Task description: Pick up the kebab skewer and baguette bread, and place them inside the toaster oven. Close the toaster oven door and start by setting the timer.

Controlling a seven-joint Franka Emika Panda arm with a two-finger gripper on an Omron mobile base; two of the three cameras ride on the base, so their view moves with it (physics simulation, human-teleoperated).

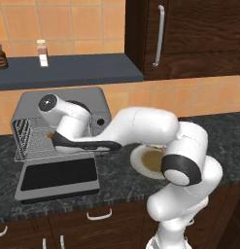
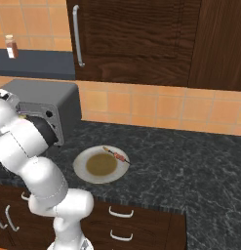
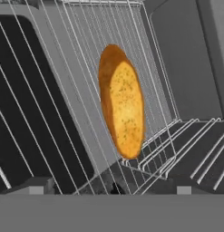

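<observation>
Golden bread (image 3: 122, 108) lies on the oven (image 1: 63, 104) rack, clear of the gripper (image 3: 111, 188), whose jaws are spread wide with nothing held; skewer (image 2: 116, 155) sits on the plate (image 2: 83, 171) rim; judged light, thin, stiff, rollable; best pinched mid-stick across the chunks.

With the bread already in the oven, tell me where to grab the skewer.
Take the kebab skewer around its middle, coming straight down from above. It lies flat on the right rim of the plate, running diagonally, so the fingers should straddle the thin stick crosswise, closing on the chunks rather than the bare ends.
</observation>
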